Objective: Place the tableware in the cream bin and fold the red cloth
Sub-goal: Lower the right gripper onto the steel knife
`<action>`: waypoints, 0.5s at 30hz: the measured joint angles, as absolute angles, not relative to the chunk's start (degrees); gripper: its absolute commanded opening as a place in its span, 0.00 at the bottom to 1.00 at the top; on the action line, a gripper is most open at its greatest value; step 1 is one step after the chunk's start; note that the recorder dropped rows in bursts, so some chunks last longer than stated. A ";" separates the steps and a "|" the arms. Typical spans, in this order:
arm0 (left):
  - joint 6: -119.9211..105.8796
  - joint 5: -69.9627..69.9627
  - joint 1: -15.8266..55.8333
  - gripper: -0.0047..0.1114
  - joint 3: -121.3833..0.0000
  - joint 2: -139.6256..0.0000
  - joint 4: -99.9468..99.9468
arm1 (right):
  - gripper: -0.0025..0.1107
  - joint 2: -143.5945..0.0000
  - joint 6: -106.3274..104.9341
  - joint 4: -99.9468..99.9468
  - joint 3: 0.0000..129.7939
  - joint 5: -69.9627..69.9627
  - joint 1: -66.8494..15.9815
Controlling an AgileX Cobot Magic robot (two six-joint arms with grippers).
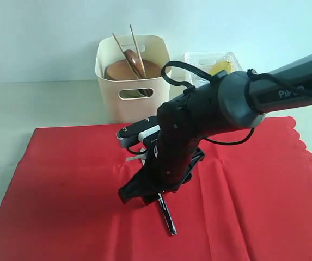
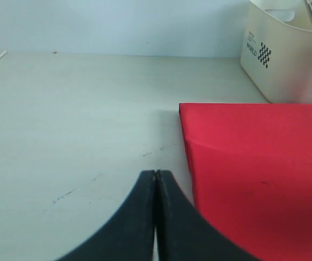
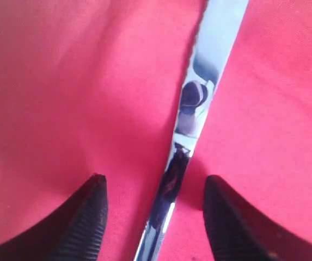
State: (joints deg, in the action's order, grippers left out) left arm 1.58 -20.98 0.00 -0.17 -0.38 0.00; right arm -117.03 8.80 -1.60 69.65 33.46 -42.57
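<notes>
red cloth (image 1: 63, 185): spread flat across the lower frame.
cream bin (image 1: 134, 106): upper centre, chopsticks (image 1: 136, 46) standing inside.
right tool (image 3: 154, 187): open, straddling the silver table knife (image 3: 210, 60); nearer arm.
left tool (image 2: 156, 182): closed, empty, over bare surface (image 2: 63, 109) beside the cloth edge.
silver table knife: lower centre on cloth, long axis running through the open gap.

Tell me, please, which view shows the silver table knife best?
The right wrist view: the silver table knife lies close-up on the red cloth. The exterior view shows only the two ends; the left wrist view shows none.
</notes>
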 measured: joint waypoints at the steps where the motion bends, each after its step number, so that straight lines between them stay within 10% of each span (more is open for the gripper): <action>1: 1.58 -20.98 0.00 0.04 -0.17 -0.38 0.00 | 0.47 -117.18 8.81 -1.60 69.65 33.33 -42.57; 5: 1.58 -20.98 0.00 0.04 -0.17 -0.38 0.00 | 0.46 -117.68 9.06 -1.60 69.65 33.09 -42.57; 15: 1.58 -20.98 0.00 0.04 -0.17 -0.38 0.00 | 0.02 -118.33 9.17 0.00 69.90 32.12 -42.57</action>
